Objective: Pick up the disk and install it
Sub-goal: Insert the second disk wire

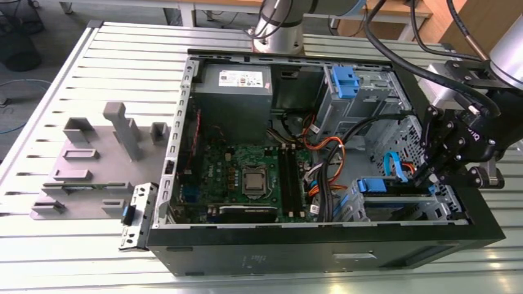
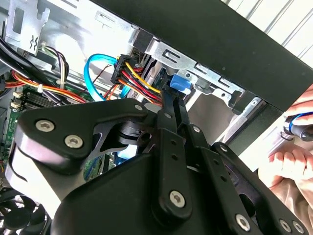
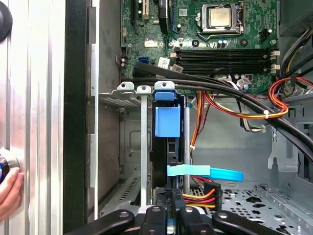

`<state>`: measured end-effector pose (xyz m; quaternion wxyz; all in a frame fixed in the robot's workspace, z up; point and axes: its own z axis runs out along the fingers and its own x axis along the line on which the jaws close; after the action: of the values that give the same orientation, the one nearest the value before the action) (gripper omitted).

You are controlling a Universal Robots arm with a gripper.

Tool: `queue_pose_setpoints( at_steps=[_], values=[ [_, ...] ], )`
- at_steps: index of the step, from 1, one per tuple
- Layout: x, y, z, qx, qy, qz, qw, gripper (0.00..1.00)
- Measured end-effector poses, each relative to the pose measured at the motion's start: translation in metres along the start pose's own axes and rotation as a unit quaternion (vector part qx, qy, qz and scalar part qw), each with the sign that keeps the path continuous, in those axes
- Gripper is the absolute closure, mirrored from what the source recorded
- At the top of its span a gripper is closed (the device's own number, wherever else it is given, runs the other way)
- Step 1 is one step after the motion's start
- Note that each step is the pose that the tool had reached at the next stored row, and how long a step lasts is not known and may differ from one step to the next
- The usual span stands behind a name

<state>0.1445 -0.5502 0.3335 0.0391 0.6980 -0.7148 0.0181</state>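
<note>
The disk (image 1: 378, 185) stands on edge in the drive bay at the open computer case's front corner, on the exterior view's right. Its blue plastic rail (image 3: 167, 121) faces the first wrist camera, with the dark slab of the drive below it. My gripper (image 1: 421, 177) reaches down into that bay from the case's side. Its two black fingers (image 3: 164, 215) lie close together on the disk's end, with blue rail showing between them. In the second wrist view the gripper (image 2: 176, 98) ends at the blue tab (image 2: 180, 82) by the bay's metal frame.
Red, yellow and black power wires (image 3: 203, 193) and a flat blue data cable (image 3: 205, 172) crowd the bay. The motherboard (image 1: 245, 177), power-supply box (image 1: 235, 92) and tall cage with blue clip (image 1: 347, 86) sit inside the case. A grey fixture (image 1: 98, 159) stands on the exterior view's left. A hand (image 2: 288, 161) rests outside the case wall.
</note>
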Motion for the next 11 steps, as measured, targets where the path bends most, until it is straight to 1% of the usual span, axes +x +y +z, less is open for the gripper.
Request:
queue_pose_setpoints(
  at_steps=[3,7,11],
  values=[
    [0.0001,0.0000,-0.0009,0.0000,-0.0002,0.000,1.00000,0.84],
    [0.0003,0.0001,-0.0043,0.0000,0.0000,0.000,1.00000,0.84],
    [-0.0003,0.0012,-0.0047,0.0000,0.0001,0.000,1.00000,0.84]
  ],
)
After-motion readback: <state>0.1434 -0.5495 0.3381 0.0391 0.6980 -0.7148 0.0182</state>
